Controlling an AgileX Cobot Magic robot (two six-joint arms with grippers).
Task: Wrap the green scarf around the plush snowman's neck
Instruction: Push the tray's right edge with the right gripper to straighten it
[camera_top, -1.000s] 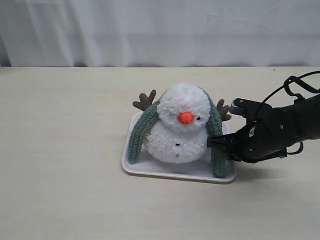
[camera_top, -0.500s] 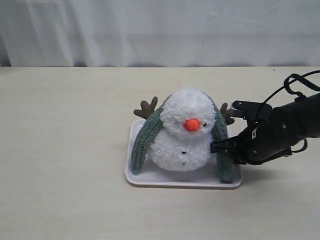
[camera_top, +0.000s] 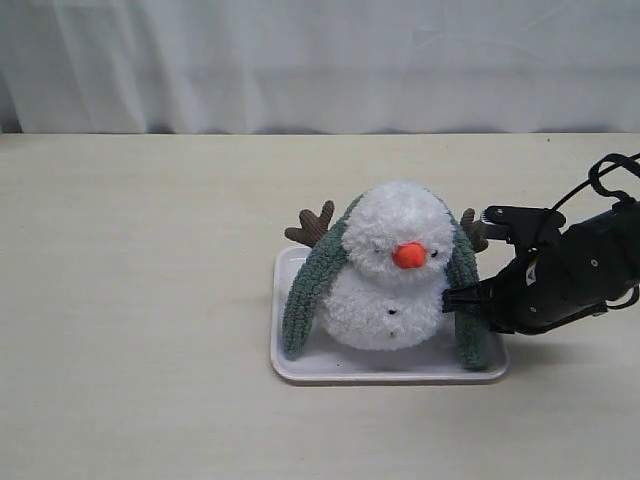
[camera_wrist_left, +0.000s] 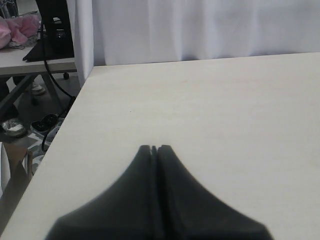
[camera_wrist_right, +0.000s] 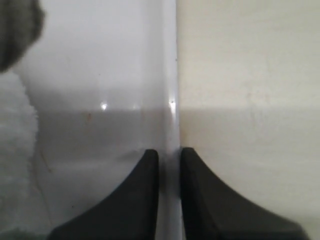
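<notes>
The right gripper (camera_wrist_right: 169, 156), pinching the rim of the tray (camera_top: 350, 366), had dragged it rightward with the snowman (camera_top: 392, 300) and draped scarf (camera_top: 314, 290); the left gripper (camera_wrist_left: 154, 149) sat pressed together.

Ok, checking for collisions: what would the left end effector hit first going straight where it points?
Nothing near, it seems: the left end effector points across the table, and the way looks free up to the white curtain past its far edge; depth is unclear.
</notes>
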